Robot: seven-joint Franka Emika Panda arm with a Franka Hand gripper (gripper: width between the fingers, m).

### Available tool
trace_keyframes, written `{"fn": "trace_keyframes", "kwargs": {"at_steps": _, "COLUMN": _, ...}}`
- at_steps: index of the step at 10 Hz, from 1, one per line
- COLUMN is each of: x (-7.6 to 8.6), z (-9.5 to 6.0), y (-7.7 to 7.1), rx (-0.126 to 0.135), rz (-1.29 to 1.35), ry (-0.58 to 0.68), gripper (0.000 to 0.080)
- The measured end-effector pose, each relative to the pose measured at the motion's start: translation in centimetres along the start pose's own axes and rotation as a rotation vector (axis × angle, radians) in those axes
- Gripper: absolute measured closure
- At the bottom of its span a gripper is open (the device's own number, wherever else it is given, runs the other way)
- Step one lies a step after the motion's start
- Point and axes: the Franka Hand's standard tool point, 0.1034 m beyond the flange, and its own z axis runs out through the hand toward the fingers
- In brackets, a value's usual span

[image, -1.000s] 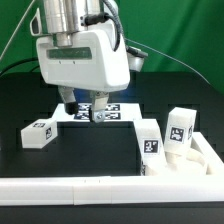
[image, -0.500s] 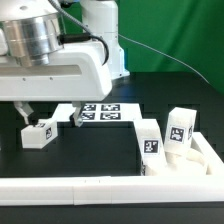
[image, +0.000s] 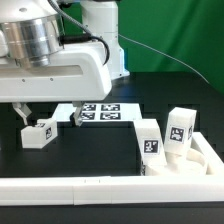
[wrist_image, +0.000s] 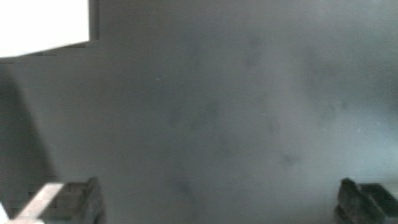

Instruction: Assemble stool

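A white leg block (image: 38, 133) with a black-and-white tag lies on the black table at the exterior view's left. My gripper (image: 50, 115) hangs just above and behind it, jaws wide apart and empty. One dark fingertip (image: 22, 113) shows right of the block. In the wrist view the gripper (wrist_image: 214, 205) shows only its two fingers at the lower corners, with bare dark table between them. Two more leg blocks (image: 150, 140) (image: 180, 127) stand at the right. They stand by the rimmed white seat piece (image: 190, 160), which is partly hidden.
The marker board (image: 100, 112) lies flat behind the gripper at mid-table. A long white border rail (image: 90, 187) runs along the front edge. A white patch (wrist_image: 45, 25) sits in a corner of the wrist view.
The gripper has moved from over the marker board toward the exterior view's left, over the left leg block. It has moved only slightly in the last half second.
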Motion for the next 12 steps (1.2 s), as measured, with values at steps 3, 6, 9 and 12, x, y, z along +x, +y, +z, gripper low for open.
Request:
{"fn": "trace_keyframes", "kwargs": {"at_steps": 3, "x": -1.1, "z": 0.2, "y": 1.5, "rx": -0.051, "rz": 0.017, "ry": -0.34, "gripper": 0.015}}
{"fn": "trace_keyframes", "kwargs": {"at_steps": 6, "x": -1.7, "z": 0.8, "y": 2.1, "rx": -0.041, "rz": 0.032, "ry": -0.537, "gripper": 0.015}}
{"fn": "trace_keyframes", "kwargs": {"at_steps": 9, "x": -2.4, "z": 1.8, "y": 3.8, "rx": -0.036, "rz": 0.029, "ry": -0.72, "gripper": 0.015}}
{"fn": "trace_keyframes", "kwargs": {"at_steps": 12, "x": -1.9, "z": -0.3, "y": 5.1, "rx": -0.052, "rz": 0.021, "ry": -0.71, "gripper": 0.015}}
